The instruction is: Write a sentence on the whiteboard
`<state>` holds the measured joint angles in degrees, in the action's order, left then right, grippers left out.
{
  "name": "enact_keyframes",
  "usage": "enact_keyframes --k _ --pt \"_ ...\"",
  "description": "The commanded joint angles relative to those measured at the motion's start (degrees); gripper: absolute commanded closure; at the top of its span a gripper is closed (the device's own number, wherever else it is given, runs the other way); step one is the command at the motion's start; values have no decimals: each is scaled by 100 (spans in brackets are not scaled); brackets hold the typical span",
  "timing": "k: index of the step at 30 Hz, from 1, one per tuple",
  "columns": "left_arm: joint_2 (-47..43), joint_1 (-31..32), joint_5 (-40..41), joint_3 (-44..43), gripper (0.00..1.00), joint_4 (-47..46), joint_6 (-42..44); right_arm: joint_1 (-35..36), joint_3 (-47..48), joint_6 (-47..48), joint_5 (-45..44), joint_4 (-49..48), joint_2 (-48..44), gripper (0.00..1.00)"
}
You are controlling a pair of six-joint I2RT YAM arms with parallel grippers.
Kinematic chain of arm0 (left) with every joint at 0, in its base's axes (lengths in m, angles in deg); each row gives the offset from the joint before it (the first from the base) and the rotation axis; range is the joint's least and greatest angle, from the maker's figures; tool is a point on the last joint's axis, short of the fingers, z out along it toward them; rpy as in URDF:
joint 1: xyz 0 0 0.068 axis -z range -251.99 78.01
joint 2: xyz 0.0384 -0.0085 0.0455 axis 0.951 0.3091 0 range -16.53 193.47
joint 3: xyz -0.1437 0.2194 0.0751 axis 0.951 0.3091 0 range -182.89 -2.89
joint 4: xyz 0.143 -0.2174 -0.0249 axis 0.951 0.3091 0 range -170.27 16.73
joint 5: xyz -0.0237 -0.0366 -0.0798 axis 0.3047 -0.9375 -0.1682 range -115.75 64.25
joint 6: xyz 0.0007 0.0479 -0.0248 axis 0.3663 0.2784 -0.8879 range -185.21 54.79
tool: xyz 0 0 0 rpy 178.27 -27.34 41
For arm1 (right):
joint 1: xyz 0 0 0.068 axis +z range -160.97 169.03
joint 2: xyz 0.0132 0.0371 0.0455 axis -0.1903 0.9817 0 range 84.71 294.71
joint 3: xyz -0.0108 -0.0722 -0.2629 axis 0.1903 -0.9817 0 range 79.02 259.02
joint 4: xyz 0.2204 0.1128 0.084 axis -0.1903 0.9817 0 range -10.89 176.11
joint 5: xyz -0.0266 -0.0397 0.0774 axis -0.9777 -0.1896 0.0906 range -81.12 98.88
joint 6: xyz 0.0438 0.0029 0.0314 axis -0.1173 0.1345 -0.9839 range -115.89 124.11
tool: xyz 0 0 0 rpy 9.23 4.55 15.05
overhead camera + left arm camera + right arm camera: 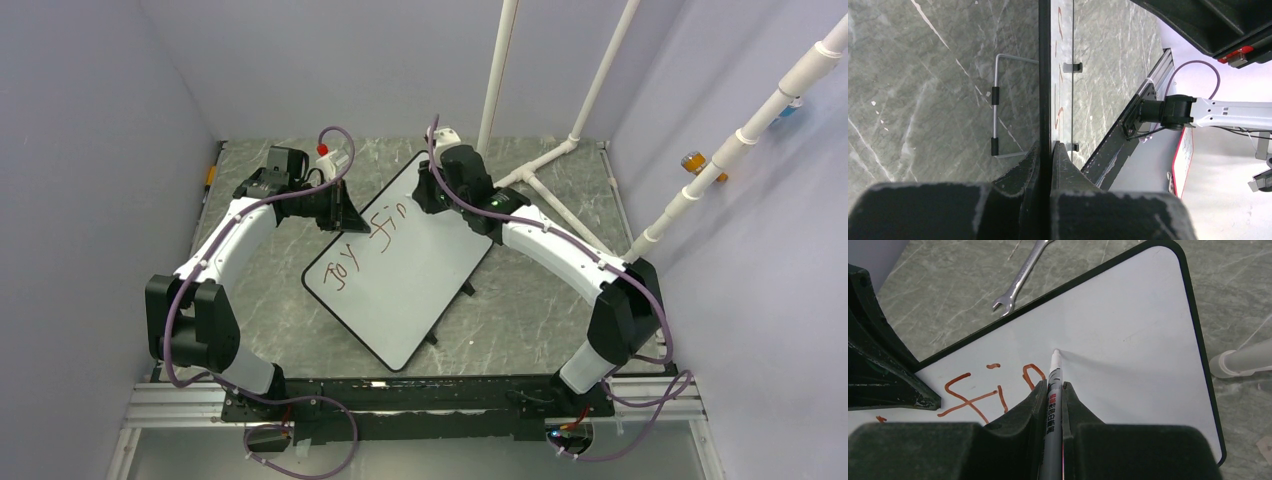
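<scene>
Both grippers at the whiteboard [410,300], marker tip on its surface.
We see the whiteboard propped up at a slant over the grey marbled table [540,320], between the arms. The left gripper [1051,146] is clamped on the board's rim. The right gripper [1054,387] grasps a marker [1054,371], and its tip touches the board just right of the reddish-brown sentence [983,392], so far "Joy fin". A wrench [1020,277] lies beside the board's far edge.
</scene>
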<state>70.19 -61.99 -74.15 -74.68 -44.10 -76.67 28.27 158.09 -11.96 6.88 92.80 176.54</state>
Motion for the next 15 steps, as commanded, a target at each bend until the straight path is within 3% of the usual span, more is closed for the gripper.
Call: enact_keyframes --k 1,15 --pt "-212 28 331 -196 100 -298 513 -15 217 -16 172 -175 62 100" --pt "-236 28 323 -211 100 -299 499 -12 -555 -203 517 -273 -279 100"
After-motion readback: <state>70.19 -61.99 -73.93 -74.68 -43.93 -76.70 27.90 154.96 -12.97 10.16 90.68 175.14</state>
